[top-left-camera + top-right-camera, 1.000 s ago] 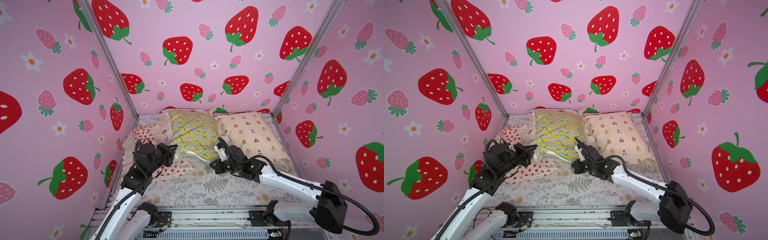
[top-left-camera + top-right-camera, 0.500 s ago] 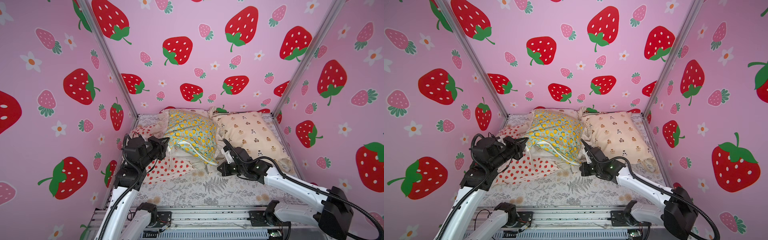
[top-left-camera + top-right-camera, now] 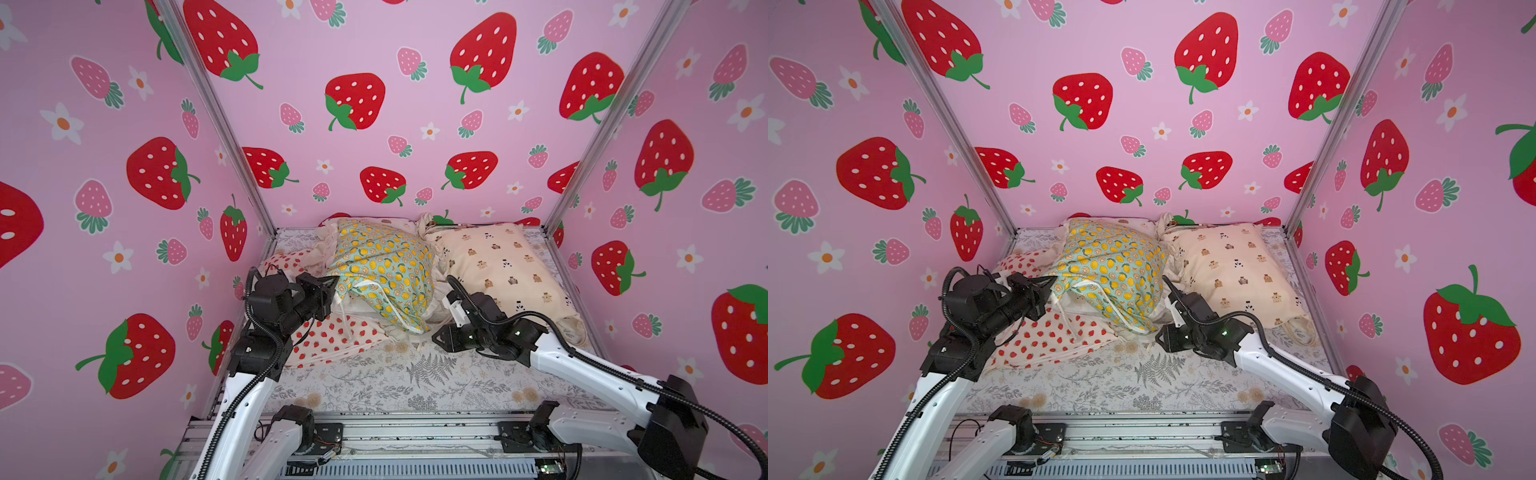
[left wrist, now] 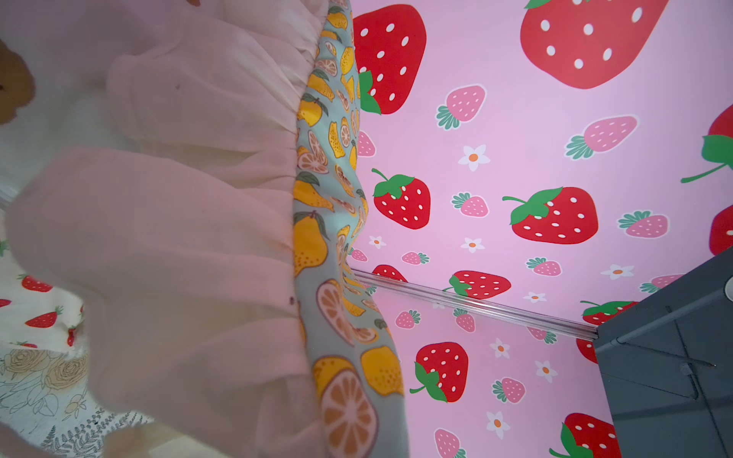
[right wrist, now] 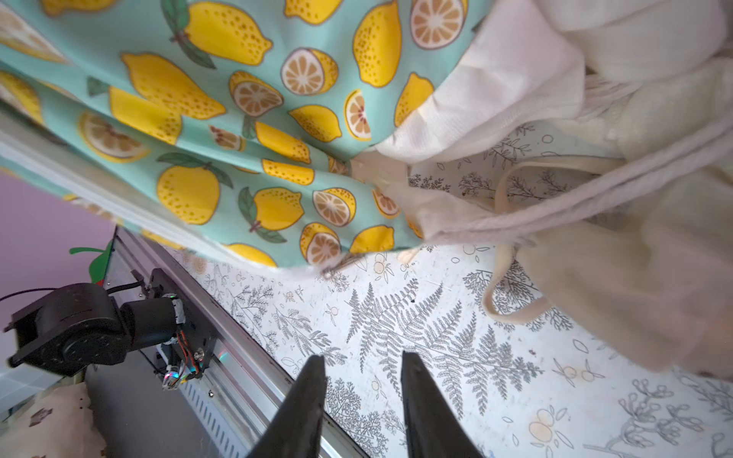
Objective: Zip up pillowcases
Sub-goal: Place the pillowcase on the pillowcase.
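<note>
1. The lemon pillowcase (image 3: 386, 266) sits in the middle at the back of the sheet (image 3: 415, 374). In both top views its near left corner is raised off the pile.
2. The left claw (image 3: 332, 287) is clamped together on that raised corner. The cream ruffle (image 4: 178, 238) fills the left wrist view, beside the lemon cloth.
3. The right claw (image 5: 363, 357) has its jaws partly apart with nothing between them. It is low over the fern-print sheet, just in front of the lemon pillowcase's lower edge and clear of it.
4. A small metal tab (image 5: 337, 266) hangs at that lower edge.
5. The strawberry pillowcase (image 3: 332, 338) lies below the left claw, partly under the lemon one.
6. The bear pillowcase (image 3: 498, 266) lies flat to the right, near the back corner.
7. Pink strawberry walls (image 3: 124, 124) surround everything.
</note>
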You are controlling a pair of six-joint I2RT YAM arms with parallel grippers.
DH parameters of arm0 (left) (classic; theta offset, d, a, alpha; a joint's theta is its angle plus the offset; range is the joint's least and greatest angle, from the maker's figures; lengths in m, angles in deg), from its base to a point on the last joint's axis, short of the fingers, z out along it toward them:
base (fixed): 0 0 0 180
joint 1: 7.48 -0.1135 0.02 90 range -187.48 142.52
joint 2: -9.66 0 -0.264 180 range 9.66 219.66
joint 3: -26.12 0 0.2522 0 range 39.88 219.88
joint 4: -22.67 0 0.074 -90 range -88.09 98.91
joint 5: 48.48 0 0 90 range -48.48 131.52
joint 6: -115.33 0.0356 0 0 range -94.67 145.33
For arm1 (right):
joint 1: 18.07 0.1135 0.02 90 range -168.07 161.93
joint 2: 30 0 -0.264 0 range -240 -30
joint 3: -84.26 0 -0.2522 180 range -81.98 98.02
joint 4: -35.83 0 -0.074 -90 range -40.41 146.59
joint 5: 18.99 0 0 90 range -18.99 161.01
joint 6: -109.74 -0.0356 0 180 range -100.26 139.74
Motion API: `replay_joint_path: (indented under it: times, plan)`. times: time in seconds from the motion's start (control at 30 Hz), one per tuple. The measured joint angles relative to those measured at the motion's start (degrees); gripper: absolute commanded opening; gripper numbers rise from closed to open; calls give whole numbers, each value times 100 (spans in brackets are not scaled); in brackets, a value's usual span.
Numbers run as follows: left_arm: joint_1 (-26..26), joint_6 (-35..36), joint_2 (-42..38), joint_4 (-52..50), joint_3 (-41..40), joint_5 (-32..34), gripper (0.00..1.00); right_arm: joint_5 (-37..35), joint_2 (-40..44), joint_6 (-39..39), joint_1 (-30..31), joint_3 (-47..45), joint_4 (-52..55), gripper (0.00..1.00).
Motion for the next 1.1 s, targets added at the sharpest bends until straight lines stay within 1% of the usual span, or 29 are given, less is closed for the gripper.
replay_joint_path:
  times: [0.03, 0.07, 0.17, 0.27, 0.33, 0.47, 0.67, 0.83, 1.0, 1.1]
  plan:
    - [0, -11, -28, 0, -31, 17, 0, 22, 2, 2, 0, 0, 9, 51]
    - [2, -24, -50, 0, -59, 42, 0, 57, 7, -9, 0, 0, -11, 58]
    - [15, -87, -125, 46, -177, 92, 0, 192, 11, -98, 2, -17, -245, 72]
    - [26, -164, -164, 131, -313, 136, 0, 221, -118, -90, 94, 92, -398, 81]
    - [37, -197, -166, 142, -376, 173, 0, 199, -376, -57, 186, 323, -457, 86]
    - [72, -249, -162, 146, -404, 205, 0, 199, -898, -42, 328, 667, -831, 91]
    - [83, -286, -157, 173, -404, 205, 0, -114, -1633, -2, 647, 772, -1021, 96]
    - [83, -289, -138, 192, -404, 203, 0, -619, -1891, 76, 846, 772, -1093, 99]
    - [90, -291, -133, 240, -404, 203, 0, -1016, -2350, 131, 914, 885, -1381, 94]
    - [90, -291, -133, 243, -404, 203, 0, -1410, -2573, 170, 938, 992, -1475, 83]
